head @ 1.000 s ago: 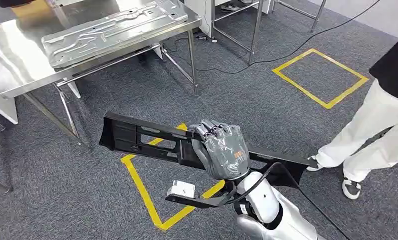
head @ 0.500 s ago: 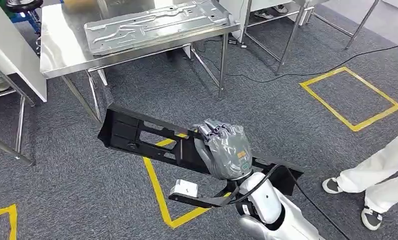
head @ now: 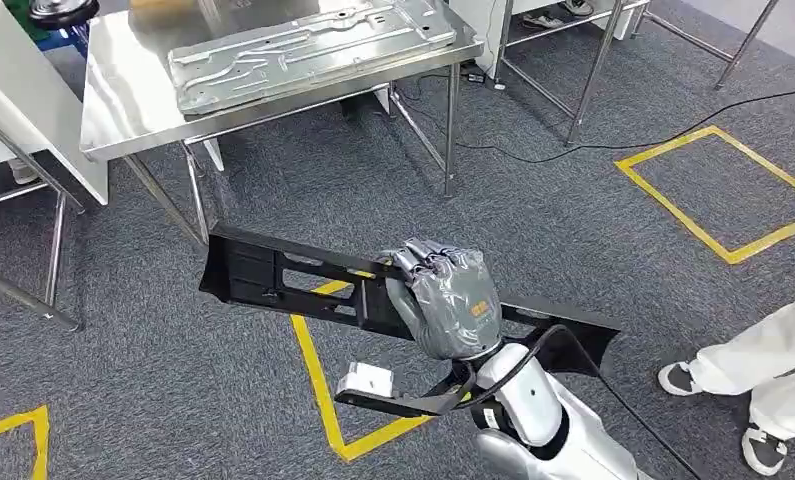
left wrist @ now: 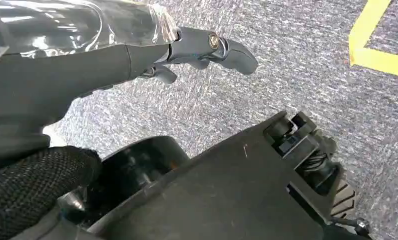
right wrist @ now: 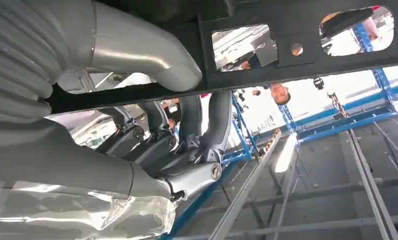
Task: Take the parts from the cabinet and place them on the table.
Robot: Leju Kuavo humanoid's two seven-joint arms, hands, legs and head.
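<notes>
The long black part (head: 303, 285) is out of the cabinet and in the air over the carpet, so what I'd say is left is carrying it to the steel desk (head: 123, 110) up ahead of the right robot hand (head: 445, 300) and setting it down beside the metal panel (head: 313, 45) lying there. That robot hand is wrapped tight around the part's middle, which juts out to either side of it. The left robot hand (left wrist: 207, 47) hangs toward the floor holding nothing, fingers open and nearly straight.
</notes>
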